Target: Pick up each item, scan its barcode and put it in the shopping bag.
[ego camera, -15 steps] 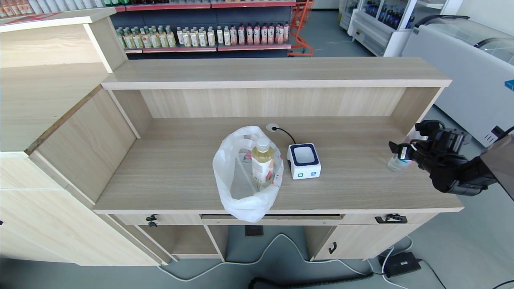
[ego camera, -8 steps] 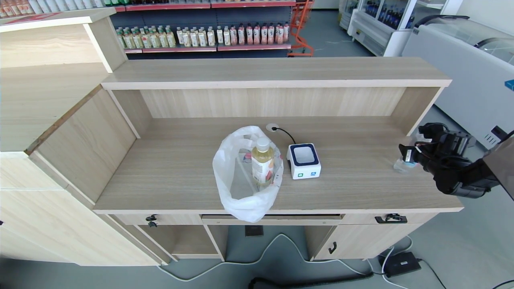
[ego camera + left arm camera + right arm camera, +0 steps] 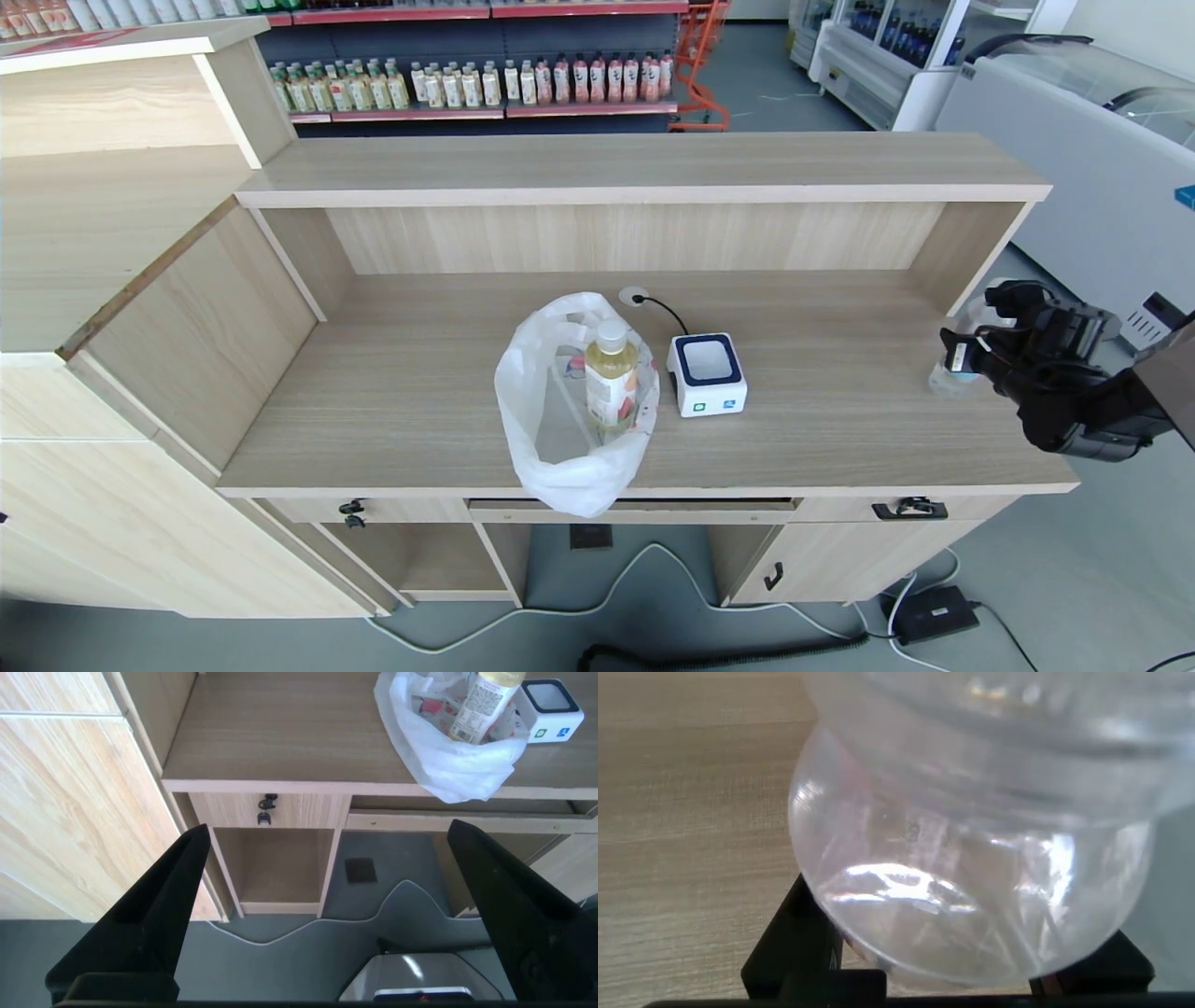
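Observation:
A white plastic shopping bag (image 3: 551,420) stands open at the counter's middle front, with a tea bottle (image 3: 611,373) upright inside it. Just to its right sits the white barcode scanner (image 3: 707,373). At the counter's right end my right gripper (image 3: 971,353) is shut on a clear plastic bottle (image 3: 946,381), whose rounded body (image 3: 971,840) sits between the black fingers (image 3: 799,947). My left gripper (image 3: 327,924) is open with nothing in it, well above counter height in front of the counter's left end, with the bag (image 3: 448,751) farther off.
The wooden counter (image 3: 420,392) has a raised back shelf (image 3: 644,168) and side walls. A black cable (image 3: 658,306) runs from a hole in the counter to the scanner. Drawers and open cubbies (image 3: 280,863) lie under the counter. Freezers (image 3: 1083,121) stand at the right.
My right gripper has moved rightward along the counter's right end and has closed on the clear bottle. The bag, tea bottle and scanner have stayed put.

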Robot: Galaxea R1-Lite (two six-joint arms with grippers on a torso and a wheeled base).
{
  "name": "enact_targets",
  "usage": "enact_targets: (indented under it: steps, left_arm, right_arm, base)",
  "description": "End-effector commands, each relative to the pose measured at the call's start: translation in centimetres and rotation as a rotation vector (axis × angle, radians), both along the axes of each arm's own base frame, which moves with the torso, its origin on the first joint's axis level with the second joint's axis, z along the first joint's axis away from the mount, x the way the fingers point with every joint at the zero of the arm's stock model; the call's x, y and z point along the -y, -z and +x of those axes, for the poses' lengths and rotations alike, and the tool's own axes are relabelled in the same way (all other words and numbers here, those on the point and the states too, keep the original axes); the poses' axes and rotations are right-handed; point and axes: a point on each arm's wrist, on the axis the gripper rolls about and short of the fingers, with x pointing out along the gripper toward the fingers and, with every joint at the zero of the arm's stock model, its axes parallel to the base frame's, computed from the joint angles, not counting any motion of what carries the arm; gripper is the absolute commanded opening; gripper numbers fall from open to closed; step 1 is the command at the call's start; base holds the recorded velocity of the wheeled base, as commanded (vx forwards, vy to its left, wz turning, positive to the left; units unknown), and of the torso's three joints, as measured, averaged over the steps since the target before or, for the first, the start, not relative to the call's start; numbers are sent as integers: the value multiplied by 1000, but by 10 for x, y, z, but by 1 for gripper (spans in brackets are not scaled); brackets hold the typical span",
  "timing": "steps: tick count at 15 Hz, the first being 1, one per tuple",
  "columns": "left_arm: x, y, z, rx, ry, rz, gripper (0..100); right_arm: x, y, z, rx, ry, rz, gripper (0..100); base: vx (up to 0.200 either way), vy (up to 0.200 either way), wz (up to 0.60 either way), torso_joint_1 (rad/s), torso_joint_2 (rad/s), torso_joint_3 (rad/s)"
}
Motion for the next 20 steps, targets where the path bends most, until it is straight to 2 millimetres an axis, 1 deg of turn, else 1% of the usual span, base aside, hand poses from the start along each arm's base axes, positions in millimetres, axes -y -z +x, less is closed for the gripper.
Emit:
enact_targets:
  steps: [1,2,3,4,5,6,7,8,9,10,11,12,14,16,19,20]
  left_arm:
    - [0,0,0,0,1,0,100]
    - [0,0,0,0,1,0,100]
    - [0,0,0,0,1,0,100]
    - [0,0,0,0,1,0,100]
    - [0,0,0,0,1,0,100]
    - [0,0,0,0,1,0,100]
    - [0,0,0,0,1,0,100]
    - [0,0,0,0,1,0,100]
    - [0,0,0,2,1,0,100]
    - [0,0,0,0,1,0,100]
    - [0,0,0,0,1,0,100]
    - [0,0,0,0,1,0,100]
    - [0,0,0,0,1,0,100]
    - [0,0,0,0,1,0,100]
    - [0,0,0,0,1,0,100]
    - [0,0,0,2,1,0,100]
  right_arm:
    - [-11,-73,-37,53,-81,121,0]
    - [-18,-96,-56,25,-110,170,0]
    - [-33,-128,-91,-15,-195,280,0]
    - [-45,-145,-113,-29,-293,347,0]
    - [-63,-170,-153,-41,-499,420,0]
    - [-75,-177,-179,-56,-653,430,0]
    - [-89,-178,-199,-80,-798,434,0]
    - [-100,-179,-214,-97,-900,435,0]
    - [-112,-178,-222,-114,-985,434,0]
    - [-129,-182,-232,-122,-1070,428,0]
    - [-135,-183,-236,-128,-1099,430,0]
    - [-158,-189,-253,-158,-1194,444,0]
    - [-182,-197,-278,-207,-1310,459,0]
    - [-196,-199,-293,-236,-1394,458,0]
    - [-211,-200,-306,-271,-1482,453,0]
    - [-213,-200,-309,-283,-1497,455,0]
  base:
    - [0,0,0,0,0,0]
    - [0,0,0,0,0,0]
    - [0,0,0,0,0,0]
    - [0,0,0,0,0,0]
    - [0,0,0,0,0,0]
    - [0,0,0,0,0,0]
    - [0,0,0,0,0,0]
    - [0,0,0,0,0,0]
    - [0,0,0,0,0,0]
    - [0,0,0,0,0,0]
    - [0,0,0,0,0,0]
    - [0,0,0,0,0,0]
    - [0,0,0,0,0,0]
    - [0,0,0,0,0,0]
    - [0,0,0,0,0,0]
    - [0,0,0,0,0,0]
